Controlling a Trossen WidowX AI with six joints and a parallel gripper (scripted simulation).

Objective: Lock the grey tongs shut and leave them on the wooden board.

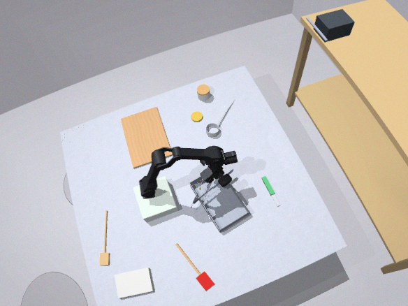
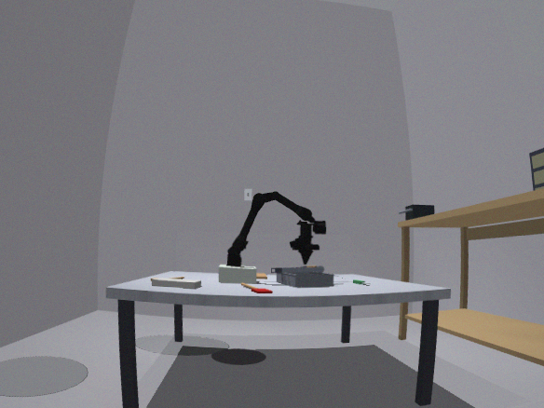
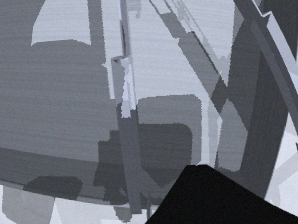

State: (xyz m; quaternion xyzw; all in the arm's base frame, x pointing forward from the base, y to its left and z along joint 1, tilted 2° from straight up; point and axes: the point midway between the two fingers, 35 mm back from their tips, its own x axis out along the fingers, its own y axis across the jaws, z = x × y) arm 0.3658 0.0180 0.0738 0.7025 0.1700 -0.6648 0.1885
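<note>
The grey tongs (image 1: 195, 201) (image 2: 298, 269) (image 3: 131, 165) lie slanting across the dark grey roasting tin (image 1: 235, 221) (image 2: 307, 280), and one end sticks out over its left wall in the top view. The arms look apart; whether the hinge is locked does not show. My gripper (image 2: 306, 262) (image 3: 195, 174) points straight down, shut and empty, with its tips a little above the tongs and the tin. In the top view its tips are hard to make out. The wooden board (image 1: 144, 136) (image 2: 262, 276) lies flat behind the arm's base, with nothing on it.
The arm's pale base block (image 1: 158, 206) stands left of the tin. A green-handled tool (image 1: 268, 186) lies to its right. A ring-shaped strainer (image 1: 213, 130), a yellow disc (image 1: 196, 117) and a jar (image 1: 203, 91) are behind. A red-headed spatula (image 1: 205, 281) and white block (image 1: 134, 283) are in front.
</note>
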